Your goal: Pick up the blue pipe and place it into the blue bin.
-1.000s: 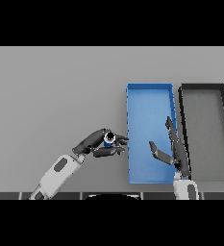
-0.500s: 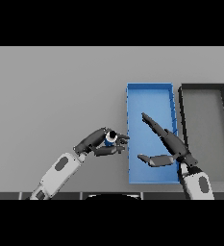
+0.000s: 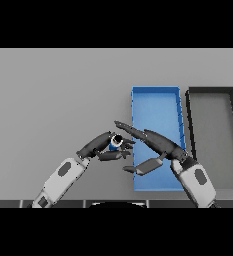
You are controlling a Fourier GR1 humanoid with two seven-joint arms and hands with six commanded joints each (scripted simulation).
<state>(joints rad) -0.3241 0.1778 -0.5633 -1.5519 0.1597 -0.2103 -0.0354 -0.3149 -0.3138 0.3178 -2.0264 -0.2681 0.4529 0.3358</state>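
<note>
Short blue cylindrical pipe [image 3: 116, 142]: pinched in curled left robot hand [image 3: 102, 147], beside rectangular blue plastic bin [image 3: 155, 107], ready for transfer. Right robot hand [image 3: 155, 145]: fingers straight, wide, holding nothing, reaching toward pipe, likely to receive it.

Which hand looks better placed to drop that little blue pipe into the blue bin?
The left hand: its fingers are already curled around the blue pipe, just beside the blue bin. The right hand is open, reaching across the bin's left wall toward the pipe, holding nothing.
</note>
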